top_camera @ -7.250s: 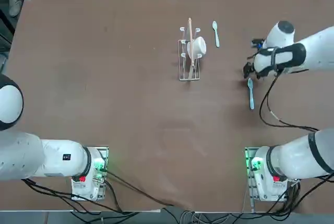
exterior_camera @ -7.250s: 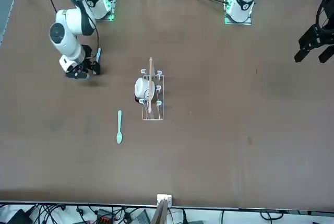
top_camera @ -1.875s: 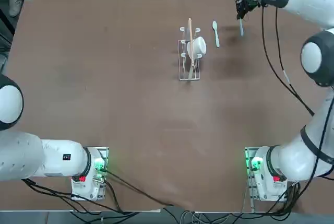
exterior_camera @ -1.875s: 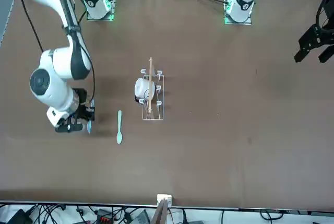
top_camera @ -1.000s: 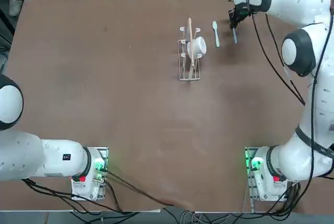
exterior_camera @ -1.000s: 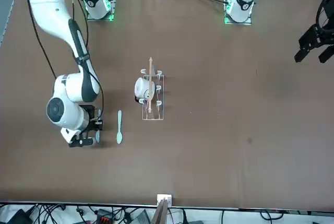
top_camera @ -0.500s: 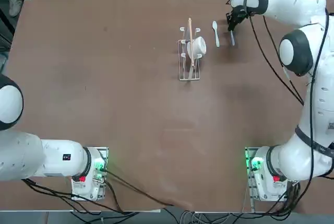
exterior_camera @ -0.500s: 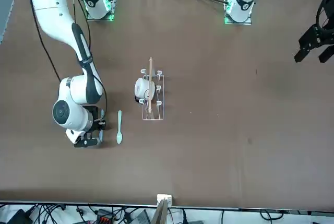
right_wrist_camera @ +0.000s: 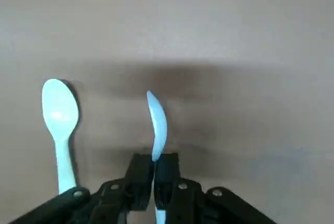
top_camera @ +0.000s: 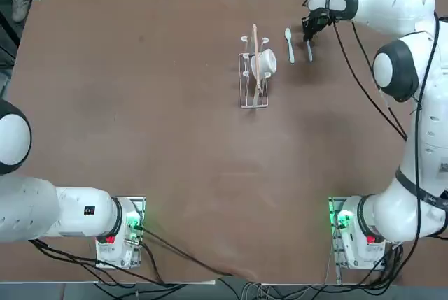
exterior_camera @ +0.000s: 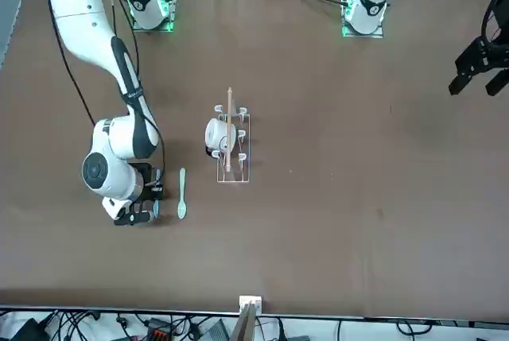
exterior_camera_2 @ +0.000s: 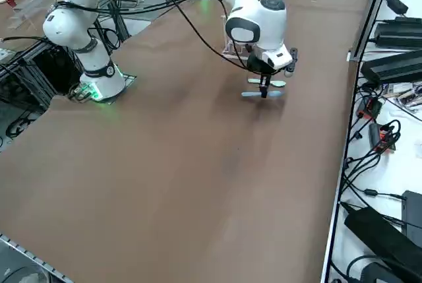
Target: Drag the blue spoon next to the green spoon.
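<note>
Now the right gripper (right_wrist_camera: 154,174) is pinched shut on the blue spoon (right_wrist_camera: 156,125), holding it by the handle. The blue spoon is at the far side of the table (top_camera: 140,104), just beside the green spoon (top_camera: 289,43), and the two lie nearly side by side with a small gap between them. So the drag looks almost done. What seems left is to let go and lift away. A small wire rack (top_camera: 254,69) with a white cup sits on the other side of the green spoon. The far table edge is near, but the near side has lots of open room
</note>
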Controlling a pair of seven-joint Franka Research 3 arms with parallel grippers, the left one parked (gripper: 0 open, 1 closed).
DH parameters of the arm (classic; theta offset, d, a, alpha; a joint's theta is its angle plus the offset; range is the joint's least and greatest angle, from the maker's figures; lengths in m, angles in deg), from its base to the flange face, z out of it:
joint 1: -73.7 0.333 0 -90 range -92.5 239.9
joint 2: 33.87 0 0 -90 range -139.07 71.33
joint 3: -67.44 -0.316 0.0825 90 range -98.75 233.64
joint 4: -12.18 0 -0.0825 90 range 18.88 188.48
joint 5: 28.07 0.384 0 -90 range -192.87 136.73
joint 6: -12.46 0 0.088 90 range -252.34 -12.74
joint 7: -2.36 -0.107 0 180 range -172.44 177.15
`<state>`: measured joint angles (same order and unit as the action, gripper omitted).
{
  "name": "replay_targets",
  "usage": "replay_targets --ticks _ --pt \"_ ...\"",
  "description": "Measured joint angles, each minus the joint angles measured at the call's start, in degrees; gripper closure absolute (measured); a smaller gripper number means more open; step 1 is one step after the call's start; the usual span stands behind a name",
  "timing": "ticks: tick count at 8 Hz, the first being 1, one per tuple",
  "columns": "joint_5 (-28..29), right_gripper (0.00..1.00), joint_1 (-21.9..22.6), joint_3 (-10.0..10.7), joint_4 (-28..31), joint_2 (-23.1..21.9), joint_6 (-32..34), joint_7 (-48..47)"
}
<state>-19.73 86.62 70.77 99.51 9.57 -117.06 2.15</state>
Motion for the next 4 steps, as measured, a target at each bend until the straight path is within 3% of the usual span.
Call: replay_targets --ticks 3,4 --pt "0.51 0.90 0.00 -0.06 -0.04 0.70 -1.15 0.00" --pt "0.51 0.81 -0.02 -0.06 -0.06 0.71 -1.27 0.00"
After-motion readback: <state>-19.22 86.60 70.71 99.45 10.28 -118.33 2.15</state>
